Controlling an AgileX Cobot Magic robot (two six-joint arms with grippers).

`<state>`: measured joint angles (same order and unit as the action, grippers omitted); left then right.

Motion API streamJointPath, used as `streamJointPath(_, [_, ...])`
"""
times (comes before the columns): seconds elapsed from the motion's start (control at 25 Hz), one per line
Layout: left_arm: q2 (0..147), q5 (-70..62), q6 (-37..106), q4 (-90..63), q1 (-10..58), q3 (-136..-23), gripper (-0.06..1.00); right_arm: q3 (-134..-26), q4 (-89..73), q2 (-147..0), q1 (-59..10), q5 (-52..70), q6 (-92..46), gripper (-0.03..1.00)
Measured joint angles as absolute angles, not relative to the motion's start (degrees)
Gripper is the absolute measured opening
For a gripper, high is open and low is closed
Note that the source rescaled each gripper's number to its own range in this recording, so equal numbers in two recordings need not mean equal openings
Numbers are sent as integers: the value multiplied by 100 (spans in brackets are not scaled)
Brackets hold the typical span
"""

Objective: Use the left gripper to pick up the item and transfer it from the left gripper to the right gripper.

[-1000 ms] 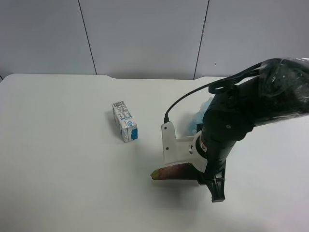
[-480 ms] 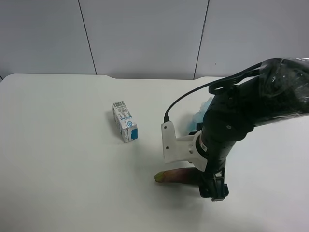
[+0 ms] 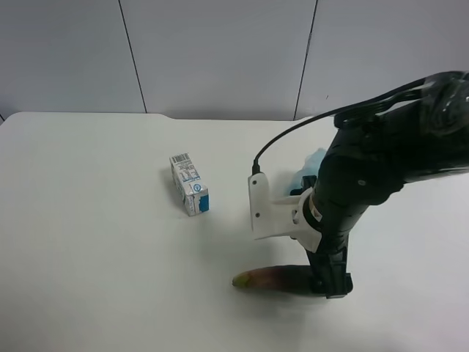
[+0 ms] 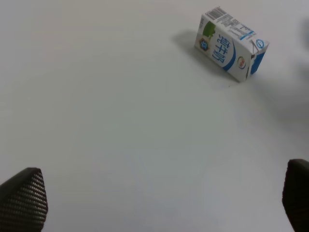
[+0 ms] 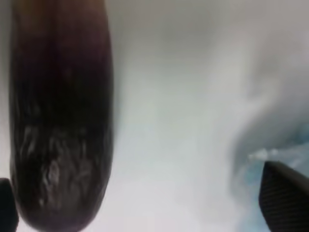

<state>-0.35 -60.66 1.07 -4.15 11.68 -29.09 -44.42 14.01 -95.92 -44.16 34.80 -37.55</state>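
Two arms belong to this rig, yet the exterior high view shows only one: the bulky black arm at that view's right, whose right gripper [image 3: 331,282] is down at the tabletop [image 3: 95,242] over the dark end of the eggplant [image 3: 272,278]. Compared with a second ago the eggplant has slid toward the near edge and now lies flat, more of its mottled length and yellow-green tip exposed, while the arm has shifted with it and its white finger plate [image 3: 261,209] stands higher and clear of the fruit. That suggests the right gripper has let the eggplant go, so the handover looks finished or undone; I cannot say which. The jaws are open and do not grip the eggplant. A white-and-blue carton [image 3: 189,193] lies well apart, and a light-blue bath puff [image 3: 311,163] peeps out behind the arm. In the right wrist view the eggplant [image 5: 60,121] fills one side, dark and blurred, very close to the lens; only two dark finger corners show at the frame's edge, so these jaws are open and not gripping. In the left wrist view the left gripper [image 4: 159,200] hangs over bare tabletop with its ribbed fingertips [image 4: 24,198] set wide and nothing between them; the carton [image 4: 230,44] lies beyond, and the eggplant is out of frame.
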Motion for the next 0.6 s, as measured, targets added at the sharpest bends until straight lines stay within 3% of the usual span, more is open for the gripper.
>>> streamJointPath(0.6, [-35,-6066,107,-415,1168,-2909,100,-4616,-228,-7384,-4416,4480,-4014,100])
